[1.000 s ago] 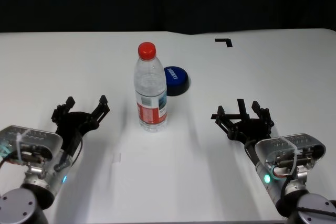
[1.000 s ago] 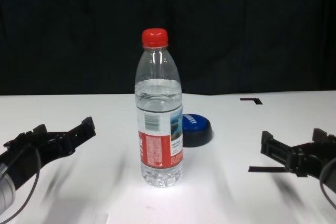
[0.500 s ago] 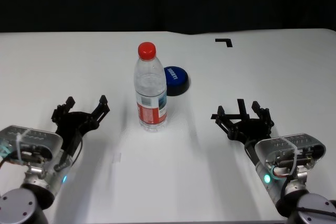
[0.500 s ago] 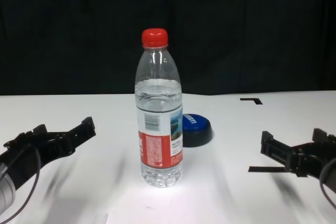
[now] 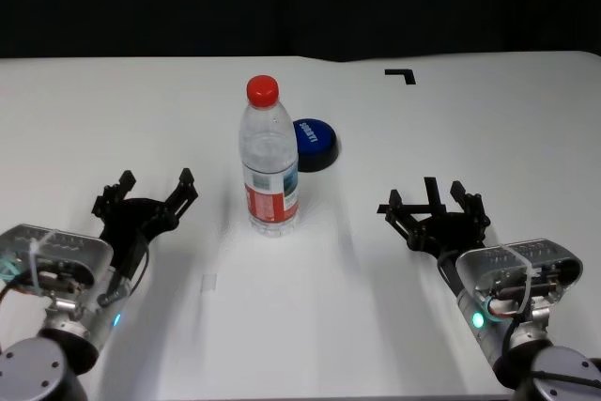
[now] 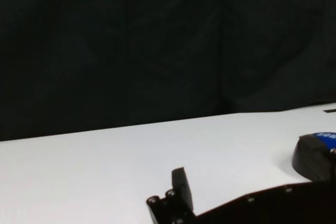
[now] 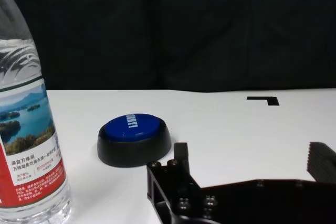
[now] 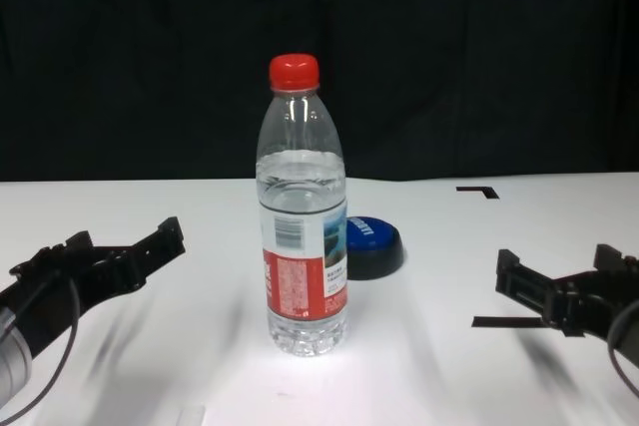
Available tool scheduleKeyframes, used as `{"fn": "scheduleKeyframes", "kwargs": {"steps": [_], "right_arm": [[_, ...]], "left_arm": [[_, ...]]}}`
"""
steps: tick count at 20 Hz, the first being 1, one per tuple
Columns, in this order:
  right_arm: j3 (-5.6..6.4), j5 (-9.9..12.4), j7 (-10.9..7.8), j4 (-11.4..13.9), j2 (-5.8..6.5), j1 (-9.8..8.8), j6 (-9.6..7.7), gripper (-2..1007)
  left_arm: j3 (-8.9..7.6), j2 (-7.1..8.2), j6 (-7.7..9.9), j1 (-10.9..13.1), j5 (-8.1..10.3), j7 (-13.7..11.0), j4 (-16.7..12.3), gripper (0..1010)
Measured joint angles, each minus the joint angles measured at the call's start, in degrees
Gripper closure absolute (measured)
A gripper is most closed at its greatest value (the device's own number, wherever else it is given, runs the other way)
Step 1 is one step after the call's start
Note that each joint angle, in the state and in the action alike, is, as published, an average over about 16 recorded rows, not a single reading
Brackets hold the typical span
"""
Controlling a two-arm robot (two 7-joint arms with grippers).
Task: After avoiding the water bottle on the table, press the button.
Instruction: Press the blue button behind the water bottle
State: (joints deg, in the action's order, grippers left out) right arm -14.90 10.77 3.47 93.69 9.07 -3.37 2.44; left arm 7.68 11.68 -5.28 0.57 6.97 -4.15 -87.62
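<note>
The left gripper (image 5: 150, 194) hovers low over the table (image 5: 113, 119), fingers spread wide and empty. Off to the right of its fingertips, the water bottle (image 5: 269, 159) stands upright, the button (image 5: 315, 143) just behind it. The right gripper (image 5: 434, 202), level with the left one, also gapes wide. The right wrist view best shows the white lettering on the button (image 7: 134, 140); the bottle half hides it in the chest view.

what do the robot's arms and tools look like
Both arms end in silver-grey wrist housings with a small teal light, exposed wiring and white cable ties. The left tool and right tool are matte black skeletal claws with thin pronged fingers and visible screw heads.
</note>
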Motion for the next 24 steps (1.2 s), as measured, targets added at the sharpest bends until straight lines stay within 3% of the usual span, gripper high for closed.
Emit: {"fn": "scheduleKeyframes", "kwargs": {"steps": [13, 24], "right_arm": [[0.00, 0.00, 0.00, 0.00, 0.00, 0.00, 0.00, 3], [0.00, 0.00, 0.00, 0.00, 0.00, 0.00, 0.00, 2]], "left_arm": [[-1.46, -0.06, -1.55, 1.61, -3.01, -2.65, -2.05, 7], [-2.07, 0.34, -3.97, 3.74, -4.66, -5.12, -4.17, 7]]}}
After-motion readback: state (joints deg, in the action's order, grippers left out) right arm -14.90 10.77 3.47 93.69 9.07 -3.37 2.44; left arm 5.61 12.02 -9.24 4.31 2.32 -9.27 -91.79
